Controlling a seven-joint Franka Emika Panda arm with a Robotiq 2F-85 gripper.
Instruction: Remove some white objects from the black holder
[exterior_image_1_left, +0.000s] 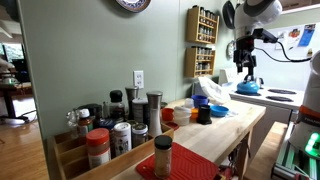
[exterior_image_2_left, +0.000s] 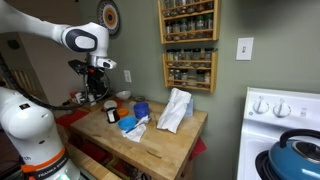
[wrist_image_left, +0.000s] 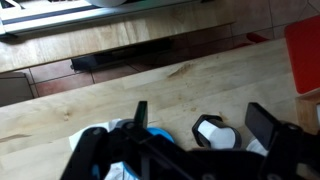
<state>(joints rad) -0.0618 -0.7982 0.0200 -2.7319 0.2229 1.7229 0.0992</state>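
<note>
The black holder (wrist_image_left: 199, 124) is a small dark cup on the wooden table (wrist_image_left: 120, 90), and white objects (wrist_image_left: 220, 136) show inside it in the wrist view. It also stands near the table's far end in an exterior view (exterior_image_1_left: 204, 115) and by the left edge in an exterior view (exterior_image_2_left: 112, 114). My gripper (wrist_image_left: 199, 117) hangs above it, open, with the holder between the two fingers (wrist_image_left: 140, 111) from this angle. Nothing is held. In both exterior views the gripper (exterior_image_2_left: 97, 88) is well above the table (exterior_image_1_left: 245, 62).
A blue bowl (exterior_image_2_left: 141, 108) and a crumpled white bag (exterior_image_2_left: 175, 110) sit beside the holder. An orange cup (exterior_image_1_left: 168, 115) and several spice jars (exterior_image_1_left: 120, 125) crowd the near end. A blue kettle (exterior_image_2_left: 295, 155) rests on the stove. A wall spice rack (exterior_image_2_left: 188, 45) hangs behind.
</note>
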